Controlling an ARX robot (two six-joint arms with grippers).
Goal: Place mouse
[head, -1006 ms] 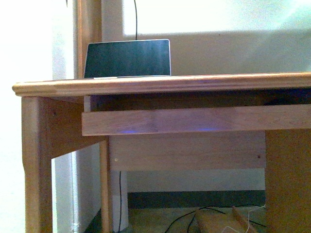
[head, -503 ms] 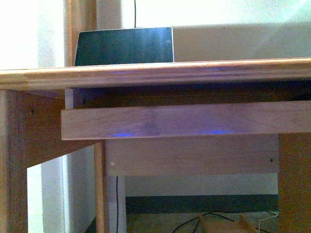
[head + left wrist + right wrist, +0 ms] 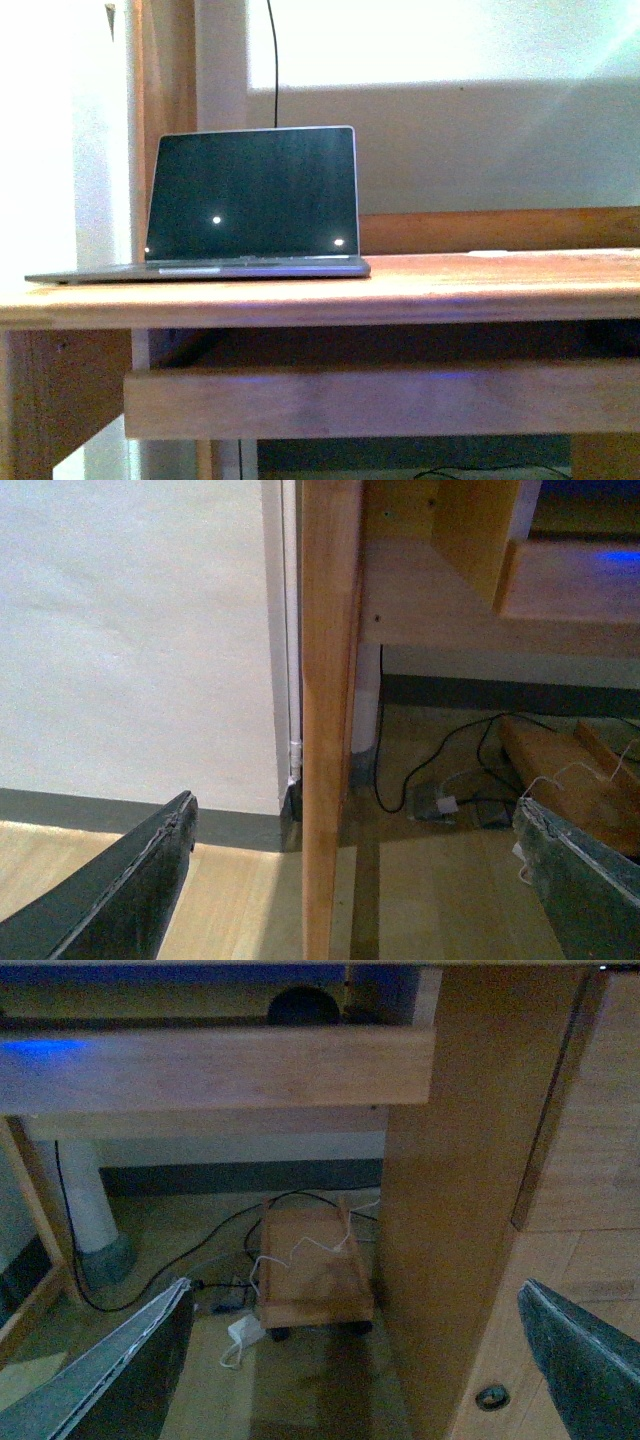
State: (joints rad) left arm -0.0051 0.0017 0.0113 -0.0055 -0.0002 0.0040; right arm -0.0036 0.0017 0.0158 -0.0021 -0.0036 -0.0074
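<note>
One mouse (image 3: pixel 303 1005), seen only from my right wrist: dark smooth dome, just the top showing over the front rail (image 3: pixel 220 1068) of the shelf under the desk (image 3: pixel 400 290), close to the right desk leg (image 3: pixel 460 1210). Heading and long axis: cannot tell, since only the hump shows. The rail is a pale wood plank with one blue glow (image 3: pixel 40 1048) on it. My right gripper (image 3: pixel 354 1288) is spread wide with nothing in it, two dark fingers (image 3: pixel 120 1370) low by the floor. Behind it are one small wooden cart (image 3: pixel 312 1270) and a tangle of cables (image 3: pixel 150 1260) on the floor. My left gripper (image 3: pixel 355 805) is also wide and empty, with the left desk leg (image 3: pixel 330 730) straight between the fingers and a white wall (image 3: pixel 130 630) beside it. In the front view the desk is a flat wood top with a rounded edge. One laptop (image 3: pixel 250 195) sits at 9 o'clock on it, lid open, screen dark with two small bright spots, thin grey base. One thin black wire (image 3: pixel 272 60) runs up the wall at 11 o'clock.
</note>
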